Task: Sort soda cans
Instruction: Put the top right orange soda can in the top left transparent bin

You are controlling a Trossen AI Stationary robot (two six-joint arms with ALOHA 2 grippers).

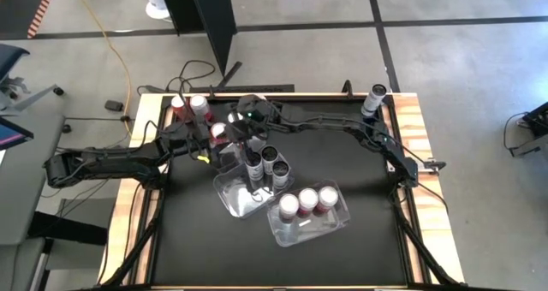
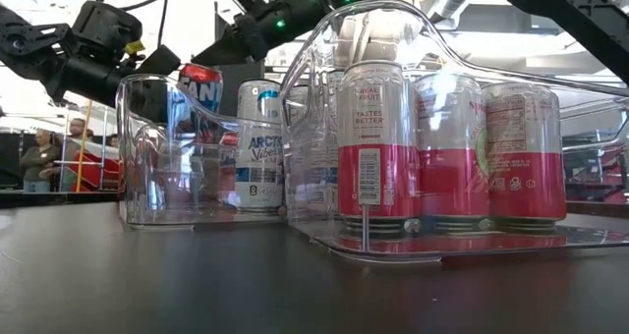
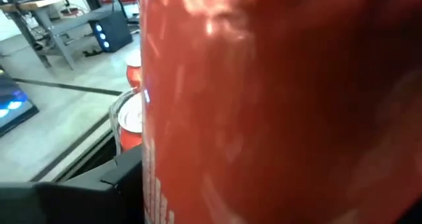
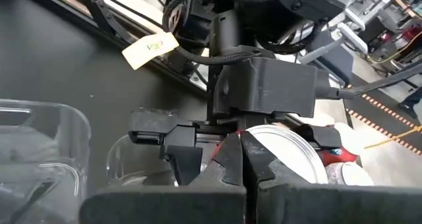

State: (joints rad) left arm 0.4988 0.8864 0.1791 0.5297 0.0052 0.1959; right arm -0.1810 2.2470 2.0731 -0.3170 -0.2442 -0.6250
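My left gripper (image 1: 216, 137) is shut on a red soda can (image 1: 219, 132) beside the far-left clear tub (image 1: 231, 193), which holds silver-and-blue cans (image 1: 274, 161). In the low view this red can (image 2: 198, 86) stands behind the tub wall, which hides its bottom. My right gripper (image 4: 241, 159) is shut and hovers just over the same can's silver top (image 4: 283, 145). Three white-and-red cans (image 1: 306, 201) stand in the second tub (image 1: 338, 218). Two red cans (image 1: 188, 107) stand at the far-left corner, and one dark can (image 1: 375, 94) at the far-right corner. My left gripper pinches the red can's side wall (image 3: 277, 105) just below its top between its two fingers (image 4: 158, 140), coming level from the table's left. The can is upright; the tub wall hides whether it is lifted clear. My right gripper: I cannot tell whether its shut fingertips touch the can's top.
The two arms cross close together above the far-left tub. The black table (image 1: 197, 248) has a raised wooden rim (image 1: 424, 154). Bare black surface lies toward the near edge and on the right. People and benches show in the room behind.
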